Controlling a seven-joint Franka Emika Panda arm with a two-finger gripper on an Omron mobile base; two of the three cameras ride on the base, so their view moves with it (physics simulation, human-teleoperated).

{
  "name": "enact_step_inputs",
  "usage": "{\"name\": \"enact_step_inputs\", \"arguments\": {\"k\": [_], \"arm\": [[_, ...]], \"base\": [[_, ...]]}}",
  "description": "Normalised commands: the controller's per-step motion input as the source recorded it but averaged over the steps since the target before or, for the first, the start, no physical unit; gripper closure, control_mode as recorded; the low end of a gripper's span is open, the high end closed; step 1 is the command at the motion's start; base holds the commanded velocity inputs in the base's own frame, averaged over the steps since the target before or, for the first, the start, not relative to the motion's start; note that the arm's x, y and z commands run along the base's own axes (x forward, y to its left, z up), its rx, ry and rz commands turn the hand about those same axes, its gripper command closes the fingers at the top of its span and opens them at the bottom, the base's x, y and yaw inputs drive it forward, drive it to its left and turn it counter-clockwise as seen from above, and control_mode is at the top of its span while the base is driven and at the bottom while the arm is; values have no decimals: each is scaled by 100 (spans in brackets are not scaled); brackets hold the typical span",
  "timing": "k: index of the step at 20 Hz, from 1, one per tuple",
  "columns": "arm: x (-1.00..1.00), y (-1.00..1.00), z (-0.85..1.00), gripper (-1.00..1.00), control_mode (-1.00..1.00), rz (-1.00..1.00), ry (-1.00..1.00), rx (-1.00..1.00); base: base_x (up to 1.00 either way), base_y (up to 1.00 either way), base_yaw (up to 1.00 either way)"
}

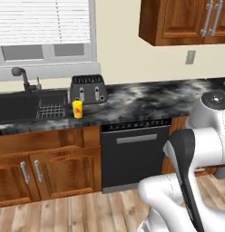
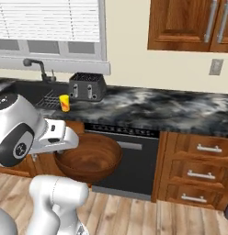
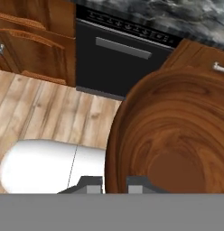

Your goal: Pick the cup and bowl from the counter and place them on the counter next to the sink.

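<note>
The counter (image 2: 180,112), a dark marbled worktop over brown cabinets, is seen running across the room, with the sink (image 1: 23,105) recessed at its left end beneath the window. A black dishwasher (image 1: 134,154) is set under the worktop's middle stretch, and a black toaster (image 1: 88,88) is stood just right of the basin.

The bowl (image 2: 88,158) is carried off the counter, well below its edge and in front of the dishwasher. It is judged to be held by its rim: in the hand view the gripper (image 3: 114,182) is narrowed with its two tips set either side of the bowl's near wall, one tip inside and one outside. The bowl is kept roughly upright, its opening turned up.

The cup (image 1: 77,109) is already stood on the counter just beside the sink's right edge, in front of the toaster, so that half of the task appears done.

The coming move is judged to turn on one relation: the free counter by the sink lies up and to the left of the held bowl. The bowl is wider than the cup, so a spot clear of both the cup and the toaster is called for, likely just right of the cup.
</note>
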Motion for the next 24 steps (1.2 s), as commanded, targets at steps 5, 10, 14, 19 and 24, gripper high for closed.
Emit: {"name": "enact_step_inputs", "arguments": {"k": [5,10,14,19,24], "arm": [[0,0,0,100,100,0,0,0],[0,0,0,100,100,0,0,0],[0,0,0,100,100,0,0,0],[0,0,0,100,100,0,0,0],[0,0,0,100,100,0,0,0]], "base": [[3,100,-3],[4,100,-3],[11,100,-4],[23,100,-5],[68,100,-11]]}}
